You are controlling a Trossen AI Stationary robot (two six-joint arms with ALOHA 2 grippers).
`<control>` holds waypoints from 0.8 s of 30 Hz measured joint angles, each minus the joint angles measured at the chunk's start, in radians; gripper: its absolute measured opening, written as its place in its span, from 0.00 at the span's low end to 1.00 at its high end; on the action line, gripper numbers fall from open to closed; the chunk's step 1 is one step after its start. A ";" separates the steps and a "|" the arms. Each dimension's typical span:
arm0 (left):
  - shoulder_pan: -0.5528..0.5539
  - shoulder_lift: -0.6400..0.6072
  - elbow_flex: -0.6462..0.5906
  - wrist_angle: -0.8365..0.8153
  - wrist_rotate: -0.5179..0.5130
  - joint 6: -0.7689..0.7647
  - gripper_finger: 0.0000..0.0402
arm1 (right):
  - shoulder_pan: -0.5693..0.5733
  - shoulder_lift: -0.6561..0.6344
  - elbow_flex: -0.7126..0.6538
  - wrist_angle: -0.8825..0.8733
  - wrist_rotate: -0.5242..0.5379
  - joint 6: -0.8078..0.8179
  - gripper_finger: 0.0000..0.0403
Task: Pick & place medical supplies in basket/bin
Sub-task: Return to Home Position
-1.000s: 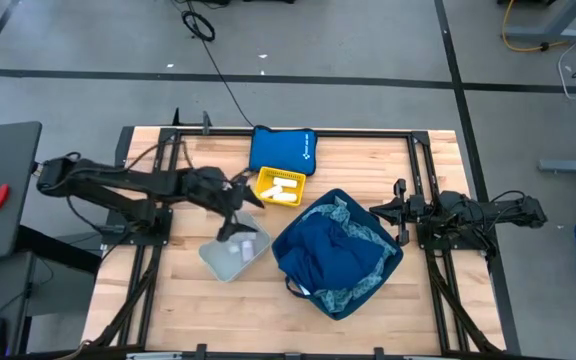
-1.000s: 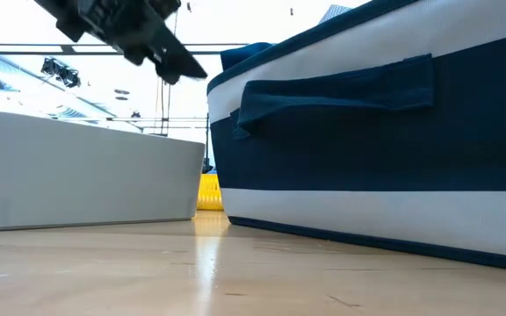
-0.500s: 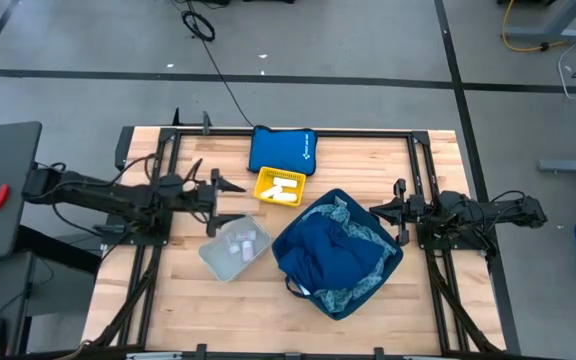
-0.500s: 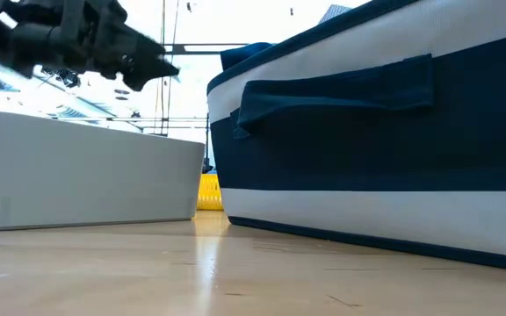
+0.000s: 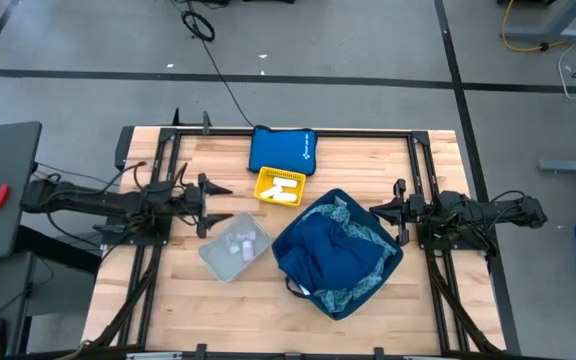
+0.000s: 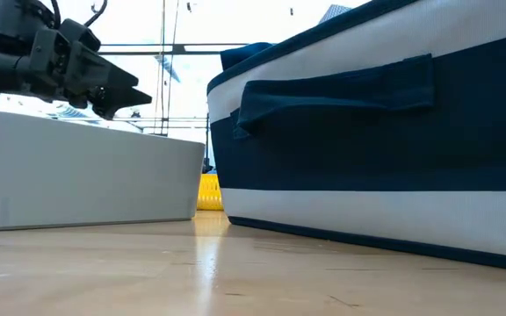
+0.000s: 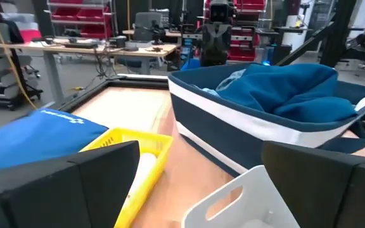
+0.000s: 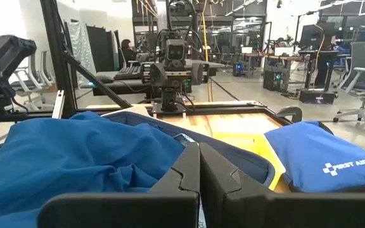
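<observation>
I withdraw the left gripper (image 5: 216, 193), wide and empty, from the gray bin (image 5: 211, 259); the right gripper (image 5: 375, 211) is parked, fingers together.

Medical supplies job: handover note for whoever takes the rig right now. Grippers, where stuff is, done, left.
Left gripper: open, empty, just left of the gray bin.
Right gripper: shut, empty, right of the blue bin.
Clear vials are in the gray bin. White rolls are in the yellow tray. Dark-blue cloth and patterned light-blue cloth are in the blue bin. The first aid pouch lies flat behind the tray.
Done: every supply in view sits in a container.
Left: probably no more picks; confirm both arms are home.
</observation>
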 joint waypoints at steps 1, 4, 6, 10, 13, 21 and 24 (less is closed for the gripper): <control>0.000 -0.013 -0.002 -0.008 -0.007 0.006 0.83 | 0.000 0.000 0.000 0.000 0.000 0.000 0.00; 0.000 -0.067 -0.002 -0.072 -0.018 0.018 0.83 | -0.001 0.000 0.000 0.000 0.002 0.014 0.00; 0.000 -0.102 -0.002 -0.111 -0.020 0.024 0.83 | -0.001 0.000 0.000 0.000 0.003 0.016 0.00; 0.000 -0.194 -0.002 -0.203 -0.046 0.041 0.83 | -0.001 0.000 0.000 0.000 0.003 0.016 0.00; 0.000 -0.277 -0.002 -0.286 -0.073 0.048 0.83 | -0.001 0.000 0.000 0.000 0.004 0.023 0.00; 0.000 -0.531 -0.003 -0.392 -0.088 0.043 0.83 | -0.001 0.000 0.000 0.000 0.004 0.026 0.00; 0.000 -0.544 -0.004 -0.423 -0.096 0.031 0.83 | -0.001 0.000 0.000 0.000 0.004 0.026 0.00</control>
